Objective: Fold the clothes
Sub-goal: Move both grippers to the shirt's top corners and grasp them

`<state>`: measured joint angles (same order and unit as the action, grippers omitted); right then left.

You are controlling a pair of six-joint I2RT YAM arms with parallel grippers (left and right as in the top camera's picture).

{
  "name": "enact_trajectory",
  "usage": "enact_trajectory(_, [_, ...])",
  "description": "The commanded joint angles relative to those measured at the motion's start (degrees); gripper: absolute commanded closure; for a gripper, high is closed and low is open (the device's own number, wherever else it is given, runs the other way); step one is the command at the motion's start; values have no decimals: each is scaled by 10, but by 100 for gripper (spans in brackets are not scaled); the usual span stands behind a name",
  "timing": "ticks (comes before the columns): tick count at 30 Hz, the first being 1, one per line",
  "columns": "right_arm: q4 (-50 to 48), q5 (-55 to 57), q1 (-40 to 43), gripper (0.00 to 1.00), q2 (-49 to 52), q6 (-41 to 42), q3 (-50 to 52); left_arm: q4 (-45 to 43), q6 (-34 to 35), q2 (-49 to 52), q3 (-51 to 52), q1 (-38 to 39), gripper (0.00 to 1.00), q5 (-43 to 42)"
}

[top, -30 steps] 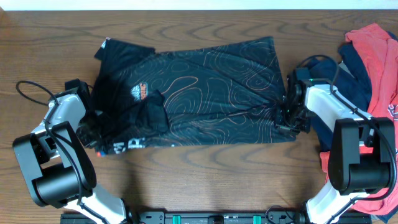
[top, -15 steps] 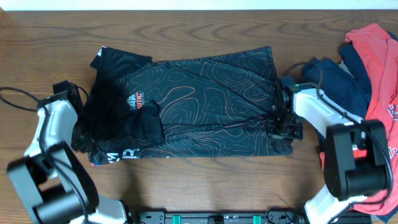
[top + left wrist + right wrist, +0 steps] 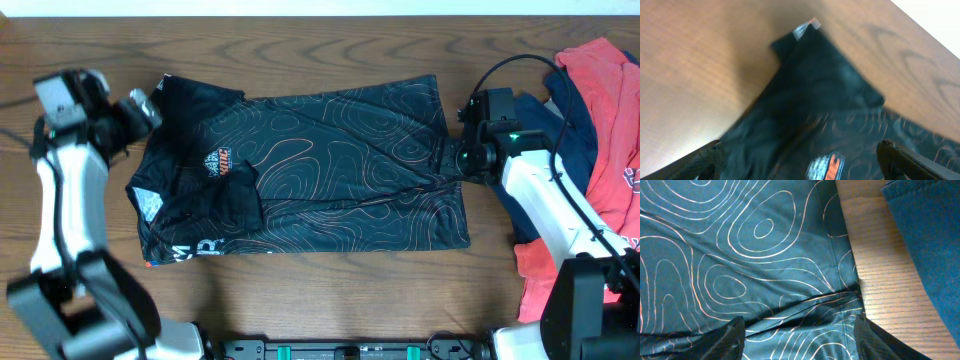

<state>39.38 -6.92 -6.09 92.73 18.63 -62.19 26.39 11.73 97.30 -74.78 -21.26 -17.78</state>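
1. The left tool point(image 3: 138, 106) hangs over the 10 o'clock corner of the black jersey point(image 3: 330, 170). In its wrist view the two fingers point(image 3: 695, 162) stand wide apart, and only loose cloth lies below them.
2. The right tool point(image 3: 450, 160) is at the jersey's 3 o'clock edge. Its wrist view shows the fingers point(image 3: 730, 337) spread wide over the hem, gripping nothing. A crease crosses the fabric between them. The tips are clear above the cloth.
3. The jersey lies spread about the middle of the wooden bench point(image 3: 300, 40), with its long side running from 9 to 3 o'clock.
4. A dark flap of fabric is folded over its 8 o'clock part, just beside the orange logo point(image 3: 222, 160). The white lettering point(image 3: 200, 243) shows near the 7 o'clock corner.
5. A navy garment point(image 3: 565, 125) and a red garment point(image 3: 610, 90) are heaped at the bench's 3 o'clock edge. The navy one is nearer the right arm, and the red one lies partly over it.
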Motion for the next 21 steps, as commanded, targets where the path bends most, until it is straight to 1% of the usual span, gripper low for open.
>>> enact_trajectory(1, [4,-11,2,32,-2,-9,-5,-1,-26,91,-76,23,2,-28])
enact_trajectory(3, [9,-10,1,32,-2,-9,-5,0,-43,151,-134,38,2,-13])
enact_trajectory(6, [18,-11,1,32,-2,-9,-5,0,-44,218,-201,49,2,21])
enact_trajectory(10, [31,-10,1,32,-2,-11,-5,-9,-63,292,-270,58,2,46])
enact_trajectory(15, [37,-11,1,32,-2,-11,-4,-56,-71,349,-285,68,2,113])
enact_trajectory(21, [35,-10,1,32,-2,-11,-4,-94,-70,387,-285,70,2,114])
